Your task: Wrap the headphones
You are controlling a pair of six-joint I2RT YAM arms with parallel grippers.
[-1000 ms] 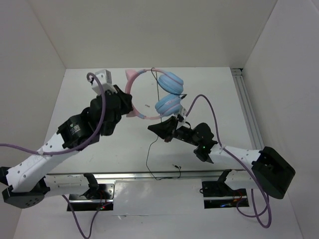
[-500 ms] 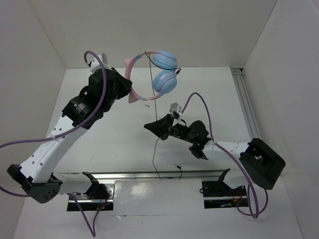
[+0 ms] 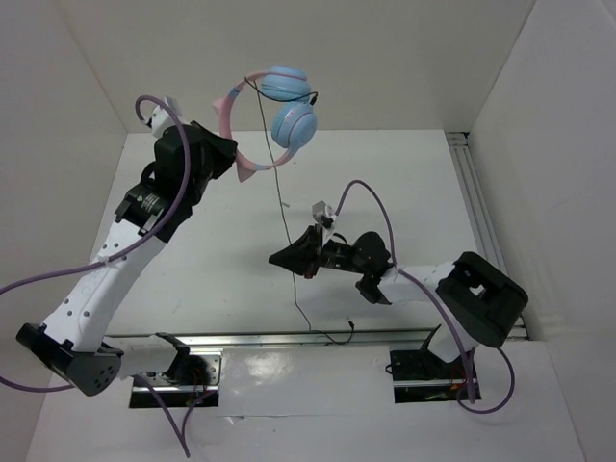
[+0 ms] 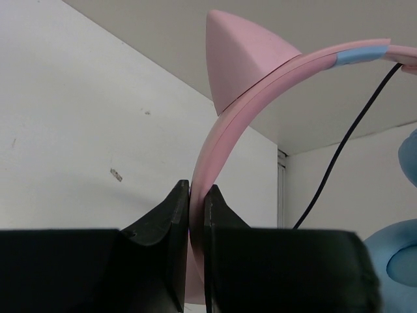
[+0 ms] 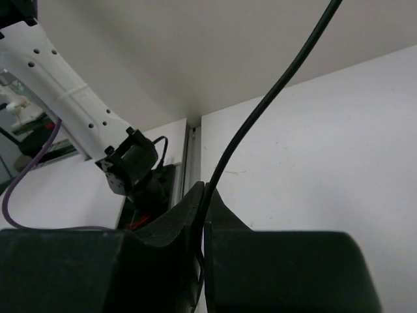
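My left gripper [image 3: 234, 154] is shut on the pink headband [image 4: 225, 137] of the headphones [image 3: 284, 106] and holds them high above the table at the back. The two light blue ear cups [image 3: 294, 123] hang close together to its right. A pink cat-ear point [image 4: 244, 55] stands just above my jaws. The thin black cord [image 3: 283, 207] runs down from the cups to my right gripper [image 3: 277, 259], which is shut on the cord [image 5: 260, 111] well above the table's middle. The cord's tail [image 3: 327, 334] trails to the front rail.
White walls enclose the table [image 3: 192, 250] on three sides. A metal rail [image 3: 479, 221] runs along the right edge and another along the front [image 3: 289, 339]. Purple cables [image 3: 385, 207] loop off both arms. The left arm's base [image 5: 133, 166] shows in the right wrist view.
My left gripper has moved the headphones further left and back. My right gripper has moved slightly left above the table with the cord, which now runs longer and straighter between them.
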